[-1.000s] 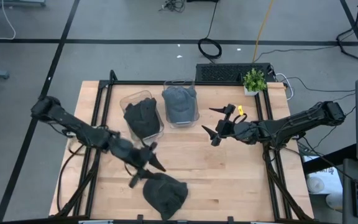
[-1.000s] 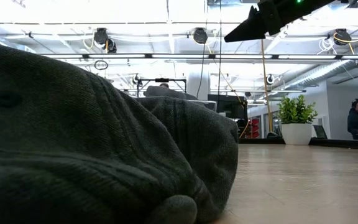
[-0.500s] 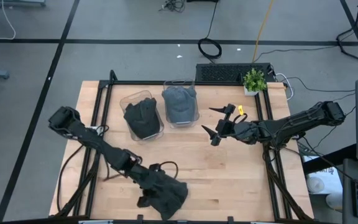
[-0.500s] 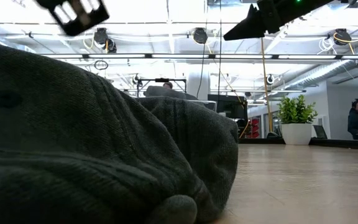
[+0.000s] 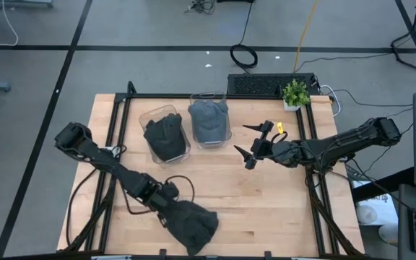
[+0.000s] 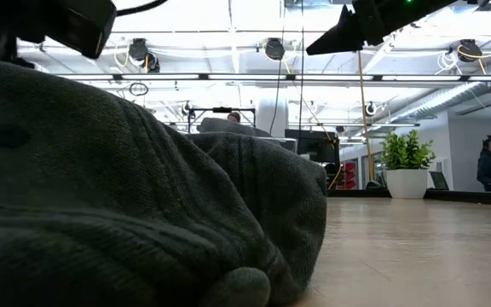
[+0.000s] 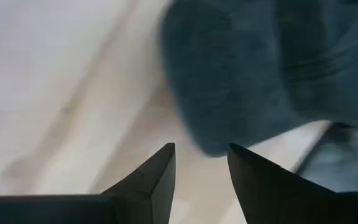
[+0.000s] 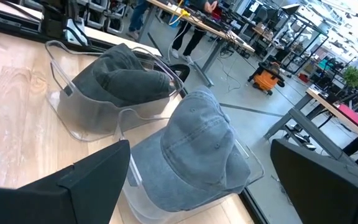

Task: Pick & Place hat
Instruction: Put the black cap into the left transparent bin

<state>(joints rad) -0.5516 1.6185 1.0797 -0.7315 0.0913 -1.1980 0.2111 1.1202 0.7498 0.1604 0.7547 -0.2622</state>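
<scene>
A dark grey hat (image 5: 192, 225) lies flat on the table near its near edge. It fills the low view's left (image 6: 101, 196). My left gripper (image 5: 169, 207) is open and low at the hat's left edge. In the left wrist view its fingertips (image 7: 201, 150) stand just before the hat's rounded rim (image 7: 211, 142). Only a part of the gripper's body (image 6: 66, 21) shows in the low view. My right gripper (image 5: 251, 148) hangs open above the table's middle right, away from the hat, and is also open in its wrist view (image 8: 207, 186). My left gripper is open at the hat's rim (image 7: 211, 142) and comes at it slanting down from the table's left. I cannot tell whether a finger touches the cloth. The hat lies flat on the table.
Two clear containers stand at the far middle. One holds a dark hat (image 5: 166, 136), the other a blue-grey hat (image 5: 209, 119). A potted plant (image 5: 295, 92) and a keyboard (image 5: 269, 84) sit at the far right. Bare wood lies between the containers and the hat.
My left gripper has come down from above the table toward the near edge and now sits at the dark hat's left edge, still open. In the low view its body has dropped into the picture's top left. The hat and the right arm have kept still.
</scene>
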